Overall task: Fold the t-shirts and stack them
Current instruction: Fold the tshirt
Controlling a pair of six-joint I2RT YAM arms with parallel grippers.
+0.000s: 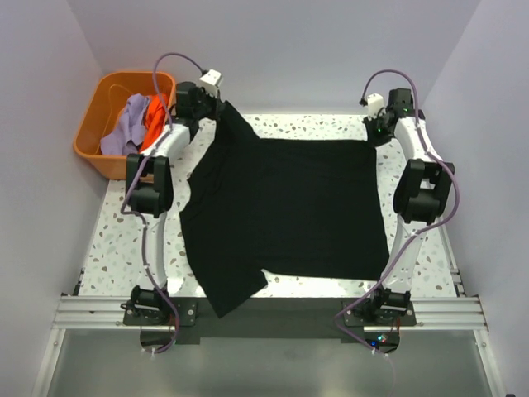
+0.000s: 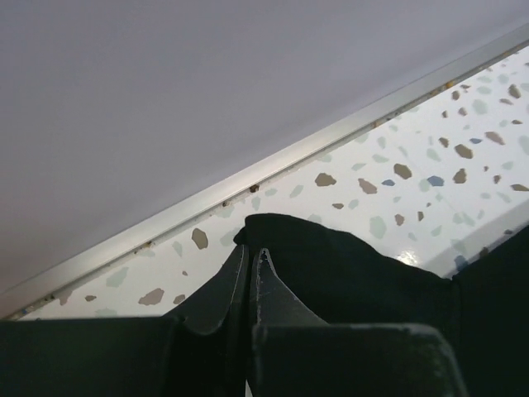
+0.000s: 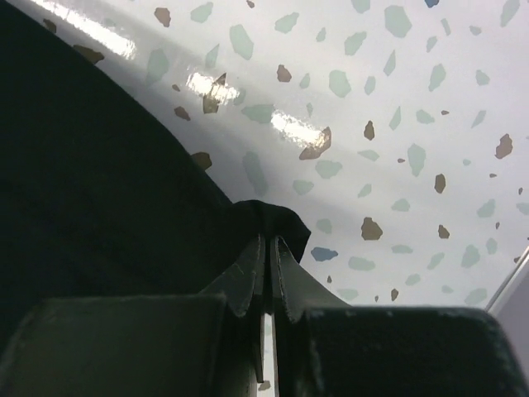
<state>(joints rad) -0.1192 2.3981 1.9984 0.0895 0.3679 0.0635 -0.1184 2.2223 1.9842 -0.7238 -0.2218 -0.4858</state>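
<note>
A large black t-shirt (image 1: 285, 211) lies spread over the speckled table (image 1: 116, 248), its near left sleeve reaching over the front. My left gripper (image 1: 216, 112) is shut on the shirt's far left corner and holds it raised; in the left wrist view the gripper (image 2: 250, 252) pinches the black cloth (image 2: 347, 265). My right gripper (image 1: 372, 132) is shut on the far right corner; in the right wrist view the gripper (image 3: 270, 240) pinches the black cloth (image 3: 99, 207) just above the table. A lavender shirt (image 1: 124, 128) and an orange shirt (image 1: 154, 122) lie in the tub.
An orange plastic tub (image 1: 92, 124) stands at the far left, off the table's corner. Grey walls close in the back and both sides. A metal rail (image 1: 273, 310) runs along the front edge by the arm bases.
</note>
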